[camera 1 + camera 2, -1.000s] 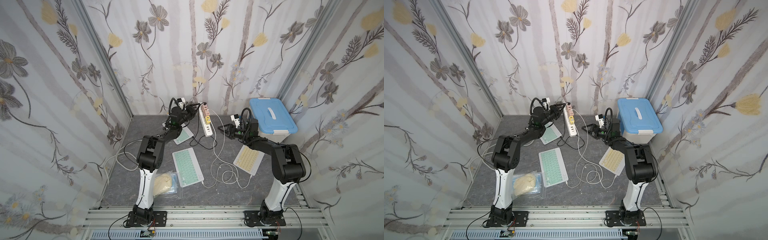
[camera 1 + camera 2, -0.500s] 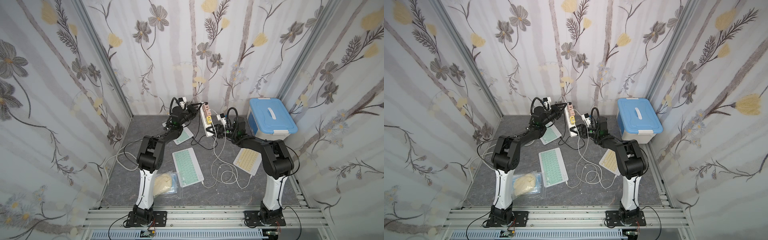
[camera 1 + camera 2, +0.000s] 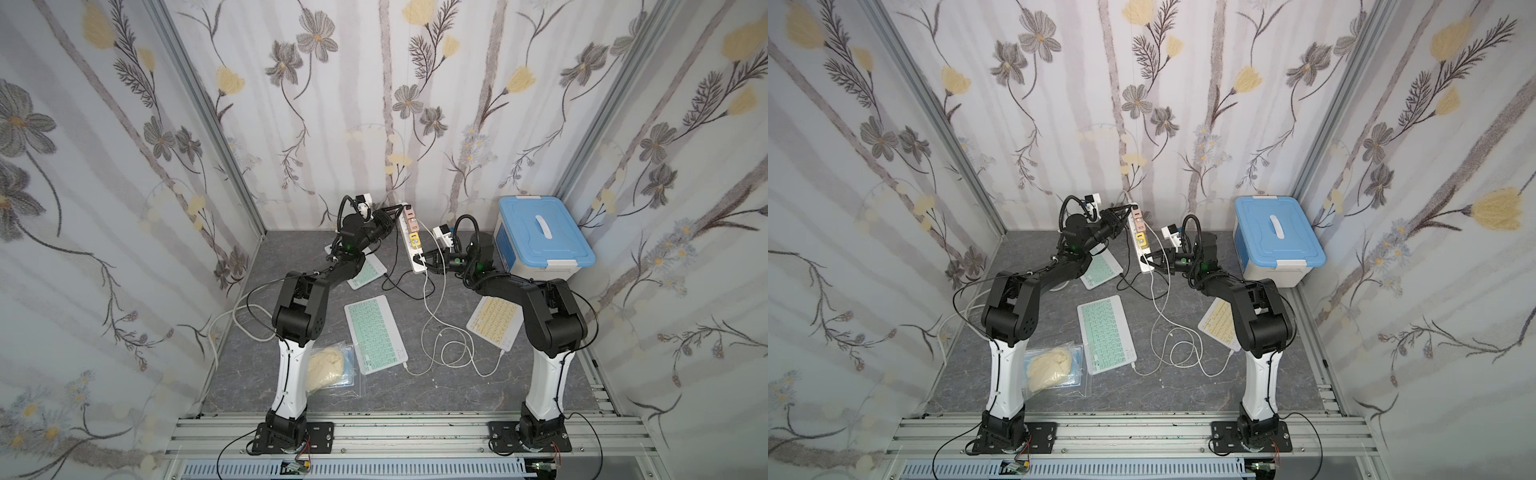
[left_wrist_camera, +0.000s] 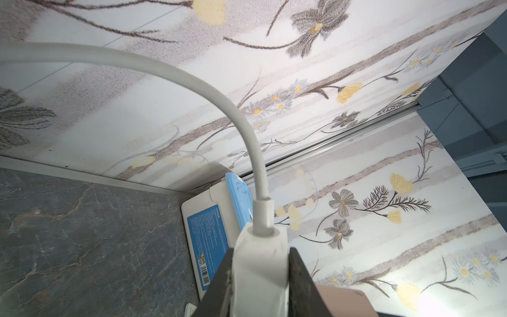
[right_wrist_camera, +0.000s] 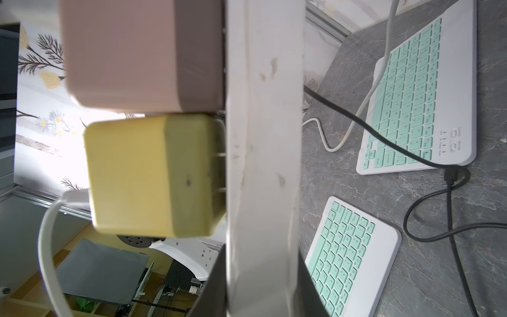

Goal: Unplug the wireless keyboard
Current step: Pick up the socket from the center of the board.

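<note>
A white power strip [image 3: 409, 245] [image 3: 1139, 249] is held up in the air near the back wall with two pink chargers [image 3: 411, 219] and a yellow charger [image 3: 414, 237] [image 5: 153, 175] plugged in. My left gripper [image 3: 395, 209] [image 4: 260, 274] is shut on the strip's far end [image 4: 260, 260], where its thick cord [image 4: 192, 79] leaves. My right gripper [image 3: 422, 262] [image 5: 260, 288] is shut on the strip's near end [image 5: 263, 137]. Two mint keyboards [image 3: 376, 332] [image 3: 368, 272] and a yellow keyboard [image 3: 496, 322] lie on the grey floor. White cables run to the centre mint and yellow ones, a black cable [image 5: 450, 175] to the back one.
A white box with a blue lid [image 3: 540, 237] stands at the back right, close to my right arm. A plastic bag holding something cream [image 3: 328, 365] lies at the front left. Loose loops of white cable [image 3: 453, 353] lie between the keyboards, and a thick white cord [image 3: 245, 307] curls at the left.
My right gripper moved left from beside the blue-lidded box to the strip's near end and shut on it. The left gripper kept its hold on the far end.
</note>
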Robot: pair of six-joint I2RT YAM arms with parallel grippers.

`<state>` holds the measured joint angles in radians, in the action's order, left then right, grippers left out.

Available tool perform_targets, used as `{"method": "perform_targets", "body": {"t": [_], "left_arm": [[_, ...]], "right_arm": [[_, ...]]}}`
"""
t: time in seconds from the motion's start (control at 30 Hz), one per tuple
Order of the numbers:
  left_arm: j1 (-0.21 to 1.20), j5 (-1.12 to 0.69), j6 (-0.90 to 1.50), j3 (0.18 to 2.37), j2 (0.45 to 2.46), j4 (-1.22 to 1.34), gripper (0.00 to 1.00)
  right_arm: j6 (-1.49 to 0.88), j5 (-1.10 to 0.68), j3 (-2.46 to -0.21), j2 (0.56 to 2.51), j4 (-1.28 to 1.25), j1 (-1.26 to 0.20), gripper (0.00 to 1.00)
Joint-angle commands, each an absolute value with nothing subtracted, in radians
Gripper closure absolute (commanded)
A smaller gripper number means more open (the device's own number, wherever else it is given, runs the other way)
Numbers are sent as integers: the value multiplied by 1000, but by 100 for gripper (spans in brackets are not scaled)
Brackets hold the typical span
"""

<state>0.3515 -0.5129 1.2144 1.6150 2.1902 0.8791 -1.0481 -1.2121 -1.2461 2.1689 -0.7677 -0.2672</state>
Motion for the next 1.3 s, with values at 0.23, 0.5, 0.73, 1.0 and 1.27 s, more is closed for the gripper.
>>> {"method": "perform_targets", "body": {"t": [0.23,0.5,0.73,1.0,1.27], "left_arm": [[303,-621,1264,1591,2139,958,45],[258,-756,1230,1608,2103,872,24],[257,-828,1240,1645,2102,888,16],[259,-852,1270,1703,2128,919,21],[259,-850,1275,1691,2123,918,47]], "right_arm": [[-859,-1281,-1270,2088,-736,-267,100],[-768,-1324,-1321,2046,-616,-262,100],[-768,-1366,-1347,2053,-605,-263,100],[-770,-1403,-1360,2047,-608,-264,100],[-776,-1393,-1384,2061,-591,-263,100]]}}
